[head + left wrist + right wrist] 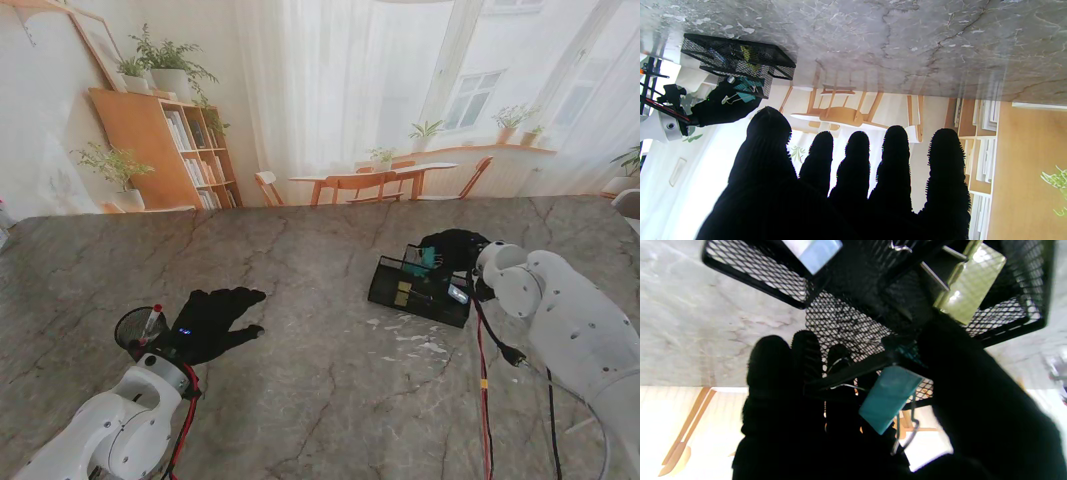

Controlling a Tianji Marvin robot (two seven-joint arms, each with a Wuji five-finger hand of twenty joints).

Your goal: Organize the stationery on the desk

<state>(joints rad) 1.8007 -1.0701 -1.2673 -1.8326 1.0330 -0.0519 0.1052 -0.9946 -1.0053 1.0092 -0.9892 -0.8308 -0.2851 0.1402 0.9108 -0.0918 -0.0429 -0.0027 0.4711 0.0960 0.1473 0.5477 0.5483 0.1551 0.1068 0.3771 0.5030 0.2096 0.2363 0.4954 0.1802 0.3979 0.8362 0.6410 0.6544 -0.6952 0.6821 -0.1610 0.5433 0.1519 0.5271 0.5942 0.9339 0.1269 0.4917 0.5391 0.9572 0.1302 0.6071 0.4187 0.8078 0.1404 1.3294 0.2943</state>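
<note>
**Teal clip held at the mesh organiser**

My right hand (873, 400) is clamped on a teal binder clip (888, 401), thumb and fingers pinching it right at the far edge of the black mesh desk organiser (420, 288) on my right; my left hand (215, 320) hovers above the table with fingers spread, holding nothing, just beside a round mesh pen cup (138, 328) near me on my left; grey marble table (320, 400)

The grey, dark-veined marble-look desk (320, 400) carries a black wire-mesh desk organizer tray (420, 290) toward its right edge and a round black mesh pen cup (138, 328) near its left edge, the two standing well apart.
</note>
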